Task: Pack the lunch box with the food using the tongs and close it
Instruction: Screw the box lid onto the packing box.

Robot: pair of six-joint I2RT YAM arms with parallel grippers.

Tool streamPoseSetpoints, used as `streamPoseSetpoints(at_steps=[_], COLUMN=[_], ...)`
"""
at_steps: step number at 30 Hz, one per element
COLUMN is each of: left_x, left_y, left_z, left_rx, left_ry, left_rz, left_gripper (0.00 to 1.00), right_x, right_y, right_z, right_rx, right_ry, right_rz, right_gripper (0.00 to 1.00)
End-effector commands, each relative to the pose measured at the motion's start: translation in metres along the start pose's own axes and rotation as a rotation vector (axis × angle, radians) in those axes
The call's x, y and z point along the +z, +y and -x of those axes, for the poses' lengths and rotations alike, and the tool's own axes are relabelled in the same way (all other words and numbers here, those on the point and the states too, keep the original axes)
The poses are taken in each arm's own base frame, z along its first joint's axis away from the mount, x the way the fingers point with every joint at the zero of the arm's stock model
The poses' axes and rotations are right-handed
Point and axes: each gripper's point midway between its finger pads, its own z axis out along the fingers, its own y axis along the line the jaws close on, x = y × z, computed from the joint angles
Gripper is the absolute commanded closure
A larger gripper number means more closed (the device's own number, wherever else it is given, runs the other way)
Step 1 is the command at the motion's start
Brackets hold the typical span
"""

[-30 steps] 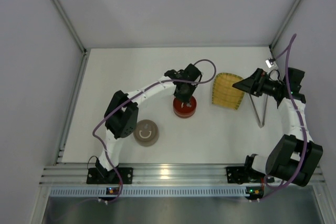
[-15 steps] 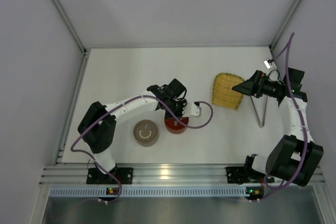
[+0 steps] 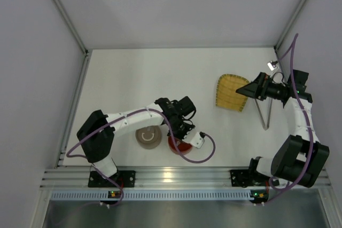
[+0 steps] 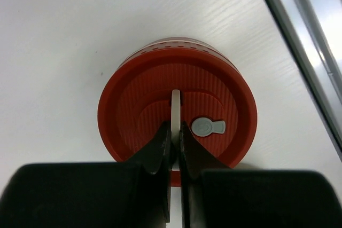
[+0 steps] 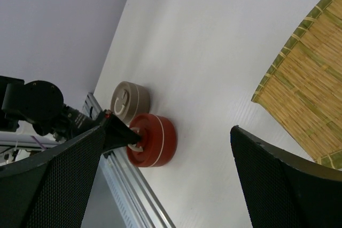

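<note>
Left end effector [image 4: 175, 129] pinched fully closed on the white upright tab [image 4: 175, 102] atop the ribbed lid of the red lunch box [image 4: 160, 84], one finger on either side of the tab. Small grey plug [image 4: 207, 126] on the lid just beside the tab. Red lunch box close to the middle of the near edge of the tabletop [image 3: 133, 73], just beside a beige round tin [image 3: 148, 136] on the side toward the left edge. Right end effector [image 3: 247, 88] spread wide, holding nothing, raised over the margin of the yellow woven mat [image 3: 230, 94] toward the right edge. Tongs [image 3: 265, 116] flat on the tabletop near the right edge, just beside the mat, V-joint pointing to the near edge.
</note>
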Motion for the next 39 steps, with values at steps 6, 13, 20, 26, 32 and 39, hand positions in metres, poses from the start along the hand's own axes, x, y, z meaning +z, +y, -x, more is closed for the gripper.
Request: streamPoseSetpoints(at_steps=[6,13,20,26,32,39], left_x=[0.020,0.014,0.005,-0.007,-0.019,-0.018], left_y=[-0.065,-0.055,-0.046,-0.031,-0.008,0.032], left_z=[-0.025,-0.020,-0.014,0.000,0.014,0.016], left_rx=[0.013,0.004,-0.012,-0.003,0.005,-0.009], left_ry=[0.101,0.087,0.087,0.068,0.055,0.064], left_rz=[-0.173,-0.096,-0.060,-0.015,0.042,0.169], left_gripper=[0.83,0.72,0.65,0.62,0.60,0.58], right_x=[-0.008,-0.008,-0.008,-0.006,-0.006,-0.007], right_y=[0.015,0.014,0.015,0.014,0.013,0.015], right_z=[0.009,0.010,0.007,0.005,0.004,0.002], right_rx=[-0.084,-0.069,-0.066,-0.049,-0.047,-0.055], right_ry=[-0.015,-0.015,-0.015,-0.024,-0.025,-0.025], right_rz=[0.022,0.030,0.031,0.038,0.040,0.041], right_gripper=[0.01,0.01,0.01,0.01,0.01,0.01])
